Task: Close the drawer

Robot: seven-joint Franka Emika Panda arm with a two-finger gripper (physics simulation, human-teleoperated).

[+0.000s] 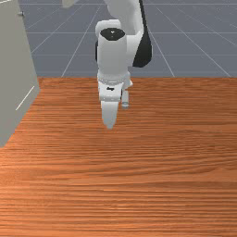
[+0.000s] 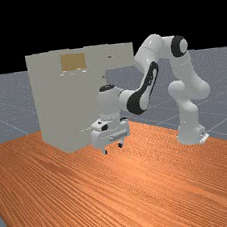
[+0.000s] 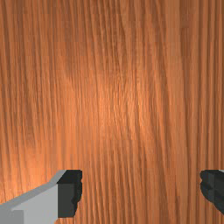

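In the far view my gripper (image 2: 113, 149) hangs low over the table, in front of the pale grey cabinet (image 2: 59, 104), with its two dark fingertips apart. The drawer (image 2: 121, 58) juts from the cabinet's top toward the far view's right, standing open well above my hand. In the front view the cabinet (image 1: 16, 60) rises at the left edge, and a pale corner, perhaps of the drawer (image 1: 69, 2), shows at the top. The wrist view has the open gripper (image 3: 141, 190) with bare wood between its fingers.
The wooden table (image 2: 145, 192) lies beneath my hand and stretches toward the far view's front. A tan panel (image 2: 73, 61) is near the cabinet's top. My forearm (image 2: 152, 80) passes close to the drawer's outer end in the far view.
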